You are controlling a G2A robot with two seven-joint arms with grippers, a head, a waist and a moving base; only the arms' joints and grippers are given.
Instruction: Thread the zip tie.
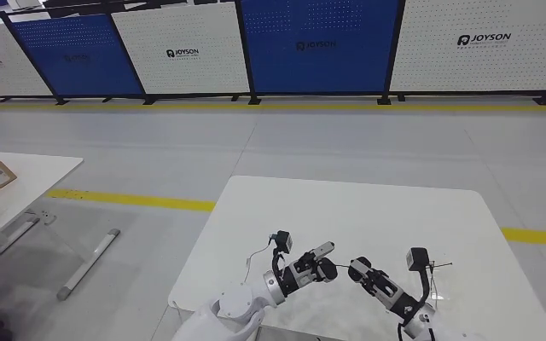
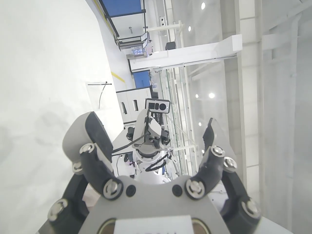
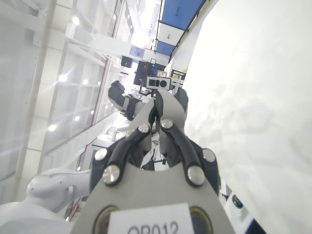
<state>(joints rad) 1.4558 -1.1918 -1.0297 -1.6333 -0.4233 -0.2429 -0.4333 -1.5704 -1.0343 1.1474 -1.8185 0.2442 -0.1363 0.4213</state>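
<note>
White table [image 1: 341, 205] stands on a grey workshop floor crossed by a yellow line [image 1: 128, 200]. Blue and white pegboard panels [image 1: 320, 43] close off the far side, and the corner of a second table [image 1: 34, 170] shows at the left.

Both arms sit over the near edge of the table with their grippers pointed at each other. The left gripper [image 1: 322, 254] has its jaws spread wide, with nothing gripped between them. The right gripper [image 3: 157, 103] faces it from just beside, with its jaws pressed together and pinching one end of a black zip tie [image 2: 126, 145].

The zip tie is held above the tabletop. It runs from the right gripper across the short gap towards the left one. Its free end reaches the dark pad [image 2: 100, 135] of the left finger that lies nearer the table. Whether it touches that pad cannot be told.

Two loose zip ties [image 2: 98, 83] lie crossed on the table beyond the right arm, near the table's right edge. One is straight and black and the other is pale and curved.
</note>
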